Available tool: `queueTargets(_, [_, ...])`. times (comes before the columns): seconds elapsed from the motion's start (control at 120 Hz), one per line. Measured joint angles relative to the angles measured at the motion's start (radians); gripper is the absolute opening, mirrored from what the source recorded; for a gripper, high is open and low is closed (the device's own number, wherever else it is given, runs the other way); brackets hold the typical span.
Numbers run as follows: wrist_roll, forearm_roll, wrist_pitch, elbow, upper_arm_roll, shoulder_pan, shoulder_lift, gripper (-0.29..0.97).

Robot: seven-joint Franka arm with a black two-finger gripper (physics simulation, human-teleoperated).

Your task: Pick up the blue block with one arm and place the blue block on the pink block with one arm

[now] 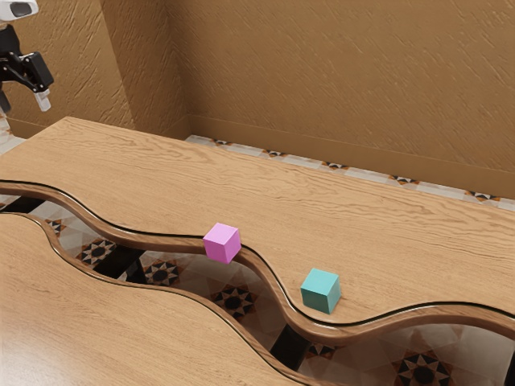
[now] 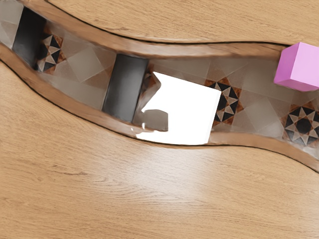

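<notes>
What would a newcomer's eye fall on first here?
A small pink cube and a teal-blue cube stand apart on the wavy inner edge of the wooden table, the pink one toward the exterior view's left. The black tool hangs at the upper left, far from both.

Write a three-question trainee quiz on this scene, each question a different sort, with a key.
1. True or false: the blue block sits on top of the pink block.
2. Where is the gripper? A) shut on the blue block; B) high at the exterior view's upper left, apart from both blocks; C) touching the pink block.
3. Fill in: both blocks stand on the table near its wavy ____.
Key: 1 false, they stand apart on the table; 2 B; 3 edge.
</notes>
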Motion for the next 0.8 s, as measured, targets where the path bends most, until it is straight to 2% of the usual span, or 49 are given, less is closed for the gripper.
queueTargets(0.092, [0.001,0.001,-0.001,0.007,-0.002,0.001,-0.002,0.68])
queueTargets(0.133, [0.001,0.012,-0.022,0.128,-0.039,0.029,-0.018,0.68])
queueTargets(0.15, [0.000,0.016,-0.037,0.180,-0.082,0.060,-0.029,0.68])
queueTargets(0.175, [-0.007,0.021,-0.061,0.220,-0.200,0.123,-0.075,0.68])
queueTargets(0.208, [-0.017,0.025,-0.085,0.216,-0.355,0.095,-0.123,0.68])
queueTargets(0.25, [-0.034,0.016,-0.067,0.056,-0.524,0.031,-0.177,0.67])
queueTargets(0.333, [-0.076,-0.014,0.061,-0.352,-0.750,0.000,-0.265,0.67])
queueTargets(0.383, [-0.107,-0.040,0.168,-0.536,-0.872,-0.004,-0.259,0.67])
queueTargets(0.442, [-0.145,-0.065,0.283,-0.637,-0.976,-0.006,-0.215,0.68])
queueTargets(0.5, [-0.188,-0.079,0.382,-0.671,-1.026,-0.007,-0.148,0.68])
queueTargets(0.575, [-0.256,-0.080,0.512,-0.685,-1.045,0.022,-0.080,0.68])
queueTargets(0.675, [-0.337,-0.050,0.676,-0.699,-1.050,0.071,-0.064,0.68])
queueTargets(0.8, [-0.435,-0.033,0.863,-0.786,-1.052,0.121,-0.065,0.68])
